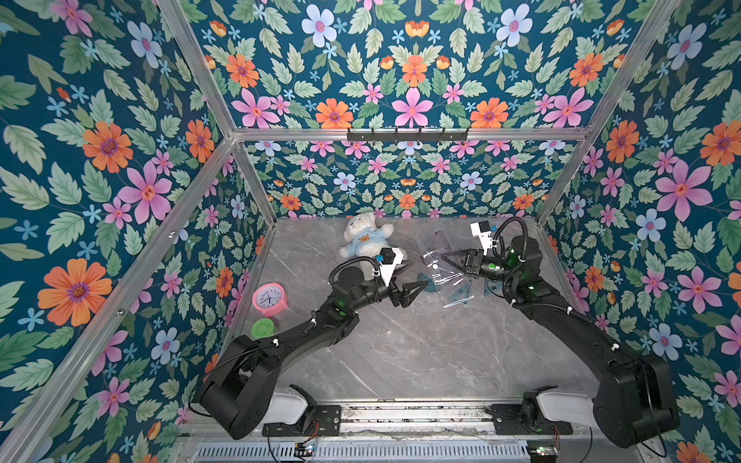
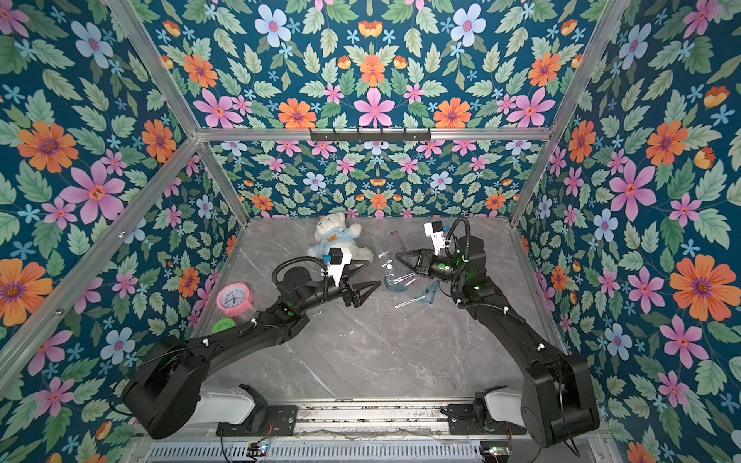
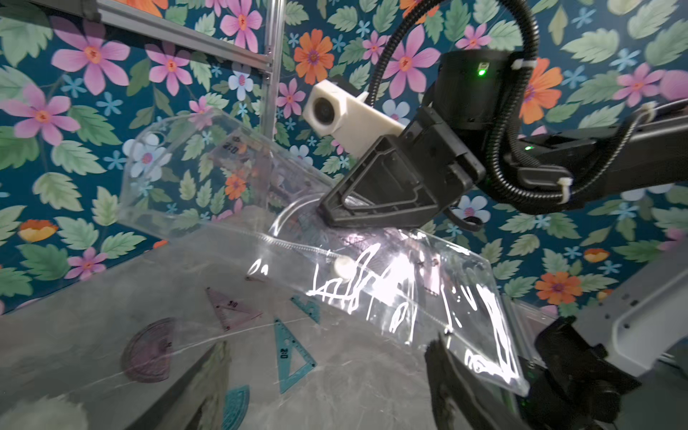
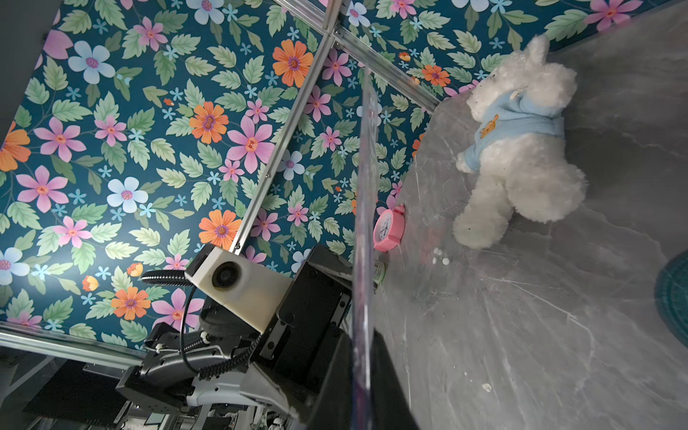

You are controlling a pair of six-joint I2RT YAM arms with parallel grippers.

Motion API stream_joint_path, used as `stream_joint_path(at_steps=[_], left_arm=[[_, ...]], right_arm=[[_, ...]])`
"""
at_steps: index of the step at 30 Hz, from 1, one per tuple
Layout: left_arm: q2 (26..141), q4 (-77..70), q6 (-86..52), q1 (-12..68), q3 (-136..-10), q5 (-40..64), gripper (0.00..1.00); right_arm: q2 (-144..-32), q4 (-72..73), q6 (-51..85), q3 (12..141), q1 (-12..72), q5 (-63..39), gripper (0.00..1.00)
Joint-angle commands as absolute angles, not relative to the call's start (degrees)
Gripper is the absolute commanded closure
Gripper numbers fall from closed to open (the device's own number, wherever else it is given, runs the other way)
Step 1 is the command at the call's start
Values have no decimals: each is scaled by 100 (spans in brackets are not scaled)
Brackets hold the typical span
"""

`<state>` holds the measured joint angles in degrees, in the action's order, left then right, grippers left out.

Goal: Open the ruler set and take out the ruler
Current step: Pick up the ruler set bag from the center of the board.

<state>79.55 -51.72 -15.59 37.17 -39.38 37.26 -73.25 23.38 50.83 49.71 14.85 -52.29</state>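
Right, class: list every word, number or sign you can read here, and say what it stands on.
"2:0", as it seems to read: on the teal set square.
Printed mark, too blurred to read: on the purple set square.
Dial numerals, too small to read: on the pink clock.
Marking, too blurred to read: on the green lid.

Grey marble table (image 1: 401, 352), seen from above in both top views. White teddy bear (image 1: 363, 238) in a blue shirt lies at 11 o'clock near the back edge. Pink alarm clock (image 1: 268, 298) at 9 o'clock by the side wall, green round lid (image 1: 262, 328) just beside it toward 8 o'clock. Teal protractor (image 1: 426, 279) flat at 1 o'clock, teal triangle (image 1: 457, 296) near it at 2 o'clock.
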Motion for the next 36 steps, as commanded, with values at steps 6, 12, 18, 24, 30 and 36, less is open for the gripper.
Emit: stream_joint_path(at_steps=[6,12,18,24,30,36], left_arm=[[8964,-7549,-3811,3586,-4348,4885,22],[9622,-8332,-4928,3559,-4821,5291,30],[9720,-8297,-5033,3557,-4941,5372,41],[9952,-8607,-5393,3568,-4982,5480,42],[10080,-8684,-5477,3567,-5000,5513,45],[10151,-8611,-5485,3569,-5071,5537,56]], right_arm=[[-7207,3013,5055,4855,1504,-5166,91],[-7281,3244,5063,4816,1512,-5159,90],[-7291,3429,5032,4749,1522,-5039,90],[-7260,3627,4985,4657,1521,-4819,91],[-7300,3647,4997,4707,1522,-4772,91],[-7313,3612,4961,4707,1524,-4668,91]])
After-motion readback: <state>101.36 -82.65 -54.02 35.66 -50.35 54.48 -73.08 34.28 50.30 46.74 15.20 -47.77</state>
